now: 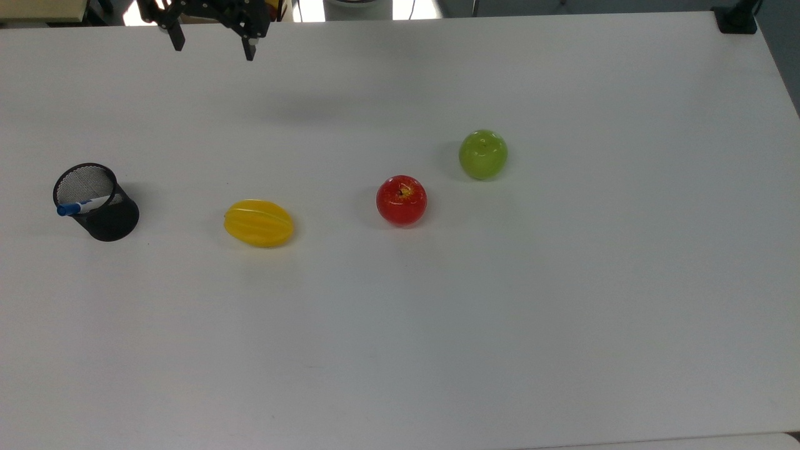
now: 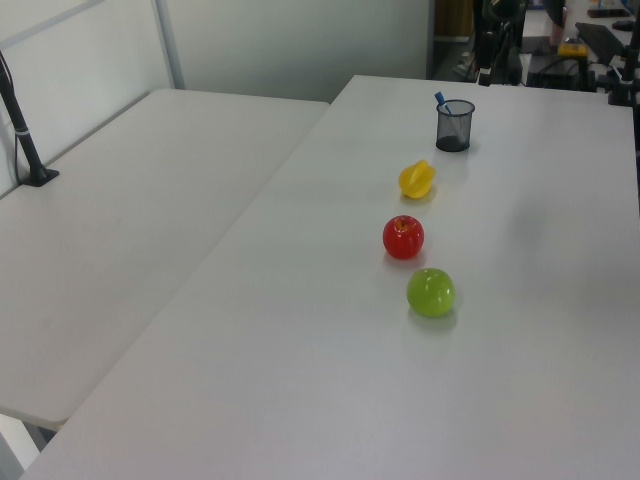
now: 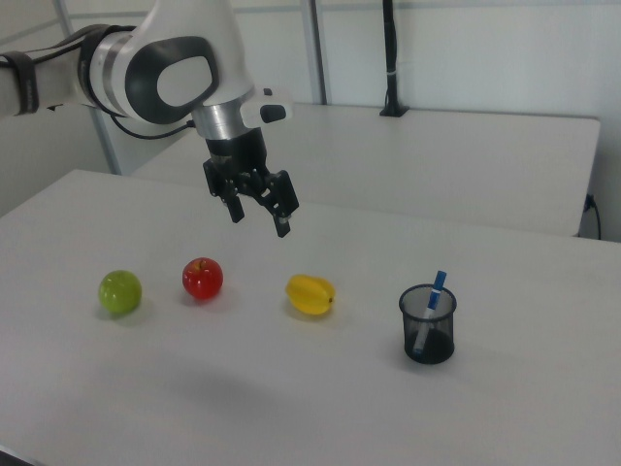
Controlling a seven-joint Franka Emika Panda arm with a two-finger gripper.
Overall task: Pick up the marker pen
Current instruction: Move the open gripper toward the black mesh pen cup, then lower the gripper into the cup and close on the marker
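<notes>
On one white table (image 1: 562, 312) we count one arm (image 3: 165, 68), one black mesh cup (image 1: 100, 203), two apples, red (image 1: 401, 200) and green (image 1: 483, 154), one yellow fruit (image 1: 259, 223) and one marker pen (image 1: 81, 205). The gripper (image 1: 213, 45) hangs spread wide and empty at 11 o'clock in the top view. The pen stands in the cup at 9 o'clock there. The right view shows us the white arm body; the top view shows the cup's inside.

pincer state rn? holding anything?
Pincer: open, holding nothing, in the air above the table; the marker pen stands in the mesh cup.
</notes>
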